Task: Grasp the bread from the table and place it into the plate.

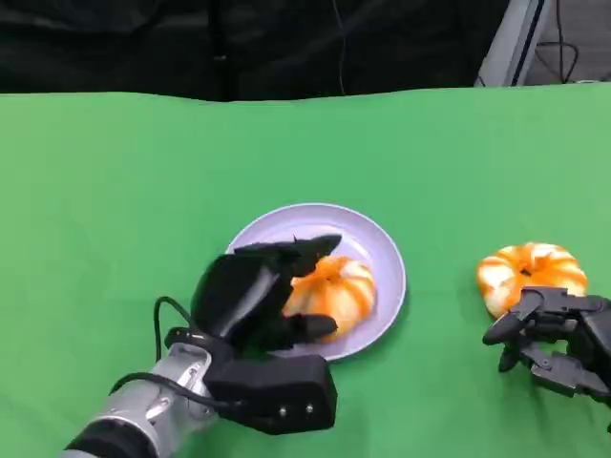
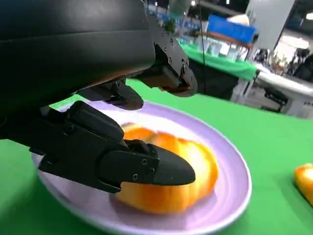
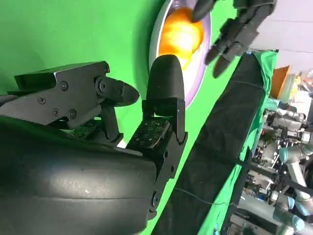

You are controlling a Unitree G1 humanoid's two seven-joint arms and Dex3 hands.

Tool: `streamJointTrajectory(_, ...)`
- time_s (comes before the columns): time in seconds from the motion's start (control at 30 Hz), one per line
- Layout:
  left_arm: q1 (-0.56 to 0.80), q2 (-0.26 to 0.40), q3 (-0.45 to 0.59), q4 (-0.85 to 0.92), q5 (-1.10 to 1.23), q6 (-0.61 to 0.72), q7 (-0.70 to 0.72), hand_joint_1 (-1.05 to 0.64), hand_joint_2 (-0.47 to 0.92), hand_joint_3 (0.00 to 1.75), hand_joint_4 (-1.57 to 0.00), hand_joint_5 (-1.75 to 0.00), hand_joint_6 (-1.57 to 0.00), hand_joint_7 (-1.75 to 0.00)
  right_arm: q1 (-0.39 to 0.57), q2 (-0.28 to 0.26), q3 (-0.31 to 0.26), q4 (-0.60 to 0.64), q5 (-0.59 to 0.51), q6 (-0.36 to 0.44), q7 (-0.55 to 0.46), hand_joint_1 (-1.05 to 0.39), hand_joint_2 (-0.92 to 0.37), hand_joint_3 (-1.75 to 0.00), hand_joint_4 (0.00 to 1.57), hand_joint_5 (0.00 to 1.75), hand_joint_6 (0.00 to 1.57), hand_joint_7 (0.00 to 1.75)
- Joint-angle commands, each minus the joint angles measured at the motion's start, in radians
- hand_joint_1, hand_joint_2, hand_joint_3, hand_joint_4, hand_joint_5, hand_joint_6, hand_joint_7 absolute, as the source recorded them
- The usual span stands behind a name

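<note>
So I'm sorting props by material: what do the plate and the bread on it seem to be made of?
The plate looks like smooth lavender plastic or melamine; its rim has a soft, even sheen. The bread on it, with the left hand around it, looks like a glossy moulded replica, plastic or foam, with uniform orange-and-cream stripes. Neither can be confirmed by sight.

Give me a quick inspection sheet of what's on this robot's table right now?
Surface: green table, flat cloth cover.
Job's things: one orange-and-white bread lies in the lilac plate; a second bread sits on the cloth at the right.
Clutter: nothing seen.
Hands: left hand is around the bread in the plate; whether it grips cannot be told. Right hand is mostly closed, just short of the second bread.
Cables: black cable loops at the left wrist.
Surroundings: black drape behind the table.
</note>
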Motion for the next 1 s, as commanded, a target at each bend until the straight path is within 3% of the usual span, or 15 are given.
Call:
streamJointTrajectory(0.03, 0.026, 0.033, 0.013, -0.047, -0.003, -0.008, 0.025, -0.83, 0.92, 0.42, -0.46, 0.0, -0.38, 0.0, 0.008, -0.012, -0.007, 0.001, 0.019, 0.006, 0.01, 0.04, -0.87, -0.54, 0.87, 1.36, 0.97, 0.88)
streamJointTrajectory(0.77, 0.181, 0.134, 0.08, -0.25, -0.001, -0.012, 0.037, -0.83, 0.92, 0.45, -0.47, -0.01, -0.41, -0.01, 0.01, -0.016, 0.0, 0.003, -0.007, -0.016, -0.019, 0.04, -0.83, -0.62, 0.88, 1.35, 0.97, 0.93)
streamJointTrajectory(1.0, 0.219, 0.156, 0.135, -0.235, -0.029, -0.136, 0.151, -0.76, 0.92, 0.35, -0.6, -0.04, -0.51, -0.03, 0.013, -0.018, -0.001, 0.003, 0.005, -0.002, -0.006, 0.04, -0.83, -0.63, 0.89, 1.35, 0.96, 0.93)
